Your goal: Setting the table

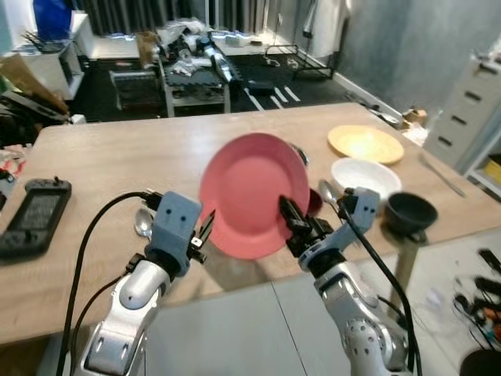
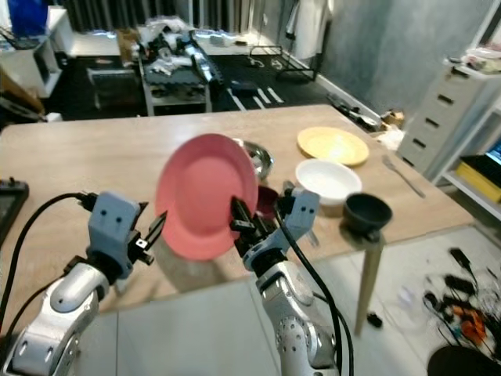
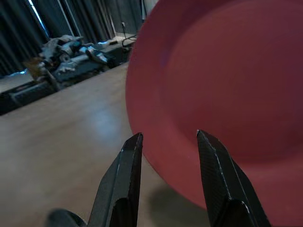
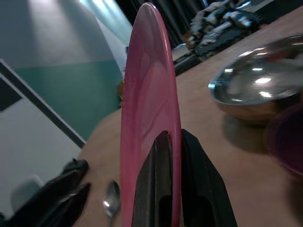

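Left eye view: one pink plate (image 1: pixel 252 192) is held on edge above the wooden table (image 1: pixel 102 157), its rim pinched between the closed fingers of the right gripper (image 1: pixel 291 215). The left gripper (image 1: pixel 205 227) sits just beside the plate's other edge, fingers parted and holding nothing. Beyond stand one yellow plate (image 1: pixel 365 143), one white bowl (image 1: pixel 365 176) and one black cup (image 1: pixel 410 211). One steel bowl (image 4: pixel 255 94) lies behind the pink plate. One spoon (image 1: pixel 143 222), perhaps, lies near the left gripper, and one black controller (image 1: pixel 33 213) rests at the table's left.
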You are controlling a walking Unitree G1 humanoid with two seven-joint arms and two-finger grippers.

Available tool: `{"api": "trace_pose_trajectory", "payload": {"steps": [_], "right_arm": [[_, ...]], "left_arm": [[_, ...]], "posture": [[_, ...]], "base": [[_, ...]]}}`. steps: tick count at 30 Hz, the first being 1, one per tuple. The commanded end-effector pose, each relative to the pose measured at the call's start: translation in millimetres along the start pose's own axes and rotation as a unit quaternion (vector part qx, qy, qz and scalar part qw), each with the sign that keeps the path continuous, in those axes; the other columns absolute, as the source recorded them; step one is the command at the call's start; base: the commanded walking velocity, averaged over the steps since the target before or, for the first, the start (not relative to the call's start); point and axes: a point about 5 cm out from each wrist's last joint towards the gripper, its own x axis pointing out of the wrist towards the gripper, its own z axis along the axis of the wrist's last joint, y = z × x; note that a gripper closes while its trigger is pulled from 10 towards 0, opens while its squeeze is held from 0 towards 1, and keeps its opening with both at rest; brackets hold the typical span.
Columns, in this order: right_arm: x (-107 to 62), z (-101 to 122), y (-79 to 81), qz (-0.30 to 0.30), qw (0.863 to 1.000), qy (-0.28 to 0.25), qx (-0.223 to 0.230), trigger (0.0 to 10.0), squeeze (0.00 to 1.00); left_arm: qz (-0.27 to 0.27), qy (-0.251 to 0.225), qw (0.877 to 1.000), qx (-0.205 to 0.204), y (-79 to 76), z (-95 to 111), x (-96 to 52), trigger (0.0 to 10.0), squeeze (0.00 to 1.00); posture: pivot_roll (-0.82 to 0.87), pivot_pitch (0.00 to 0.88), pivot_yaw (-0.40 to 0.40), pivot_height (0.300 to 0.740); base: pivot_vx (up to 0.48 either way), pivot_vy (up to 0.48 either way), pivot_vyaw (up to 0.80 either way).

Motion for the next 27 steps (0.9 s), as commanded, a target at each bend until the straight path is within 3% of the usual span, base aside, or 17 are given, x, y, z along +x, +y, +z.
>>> {"api": "trace_pose_trajectory", "payload": {"steps": [1,4,7,10,27], "right_arm": [[1.3,-5.0,4.8,0.006,1.000,0.013,0.022,10.0,0.00],[0.1,-11.1,8.6,0.016,0.998,0.031,0.061,10.0,0.00],[-2.0,-14.7,11.0,0.027,0.996,0.042,0.072,10.0,0.00],[-4.1,-23.1,13.4,0.035,0.997,0.062,0.043,10.0,0.00],[-0.9,-55.5,13.5,0.051,0.991,0.123,-0.012,10.0,0.00]], "left_arm": [[0.002,0.010,1.000,0.005,1.1,-4.4,-2.6,10.0,0.00],[0.003,0.013,1.000,0.005,0.6,-3.6,-4.1,10.0,0.00],[-0.002,0.011,1.000,0.010,-0.9,-2.4,-5.9,10.0,0.00],[-0.013,0.003,1.000,0.024,-4.4,-0.3,-8.3,10.0,0.00],[-0.015,-0.002,1.000,0.027,-7.6,2.0,-9.0,10.0,0.00]], "posture": [[0.11,0.063,0.030,0.740],[0.11,0.067,0.029,0.740],[0.11,0.069,0.028,0.740],[0.11,0.071,0.028,0.740],[0.13,0.075,0.024,0.740]], "base": [[0.480,0.000,0.00],[0.269,0.000,0.00],[0.000,0.000,0.00],[0.000,0.000,0.00],[0.000,0.000,0.00]]}}
